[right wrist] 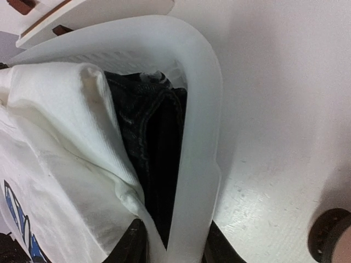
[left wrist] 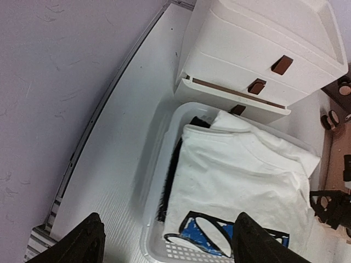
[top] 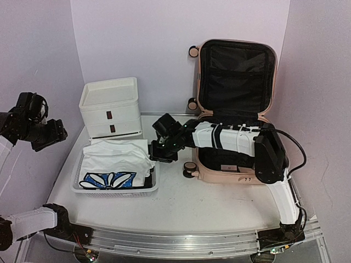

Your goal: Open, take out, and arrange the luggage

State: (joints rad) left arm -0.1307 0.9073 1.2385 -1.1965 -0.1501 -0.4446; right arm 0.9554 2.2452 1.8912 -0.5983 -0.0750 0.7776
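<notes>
The pale pink luggage (top: 219,172) lies open at the right, lid up against the back wall, black lining showing; one caster wheel shows in the right wrist view (right wrist: 329,241). My right gripper (top: 159,150) reaches left from the luggage to the white perforated basket (top: 77,186). In the right wrist view its fingers (right wrist: 131,244) straddle the basket's right rim (right wrist: 203,109) and are part open, with a fold of the white T-shirt (right wrist: 60,137) beside the rim. My left gripper (top: 52,134) hangs open and empty, raised at the far left; its wrist view looks down on the basket (left wrist: 159,164).
The basket holds a white T-shirt (top: 120,159) with a blue print over a dark garment (right wrist: 148,137). A white plastic drawer unit (top: 109,107) stands behind the basket, and its lowest drawer is slightly open (left wrist: 236,96). Walls close in at the left, back and right.
</notes>
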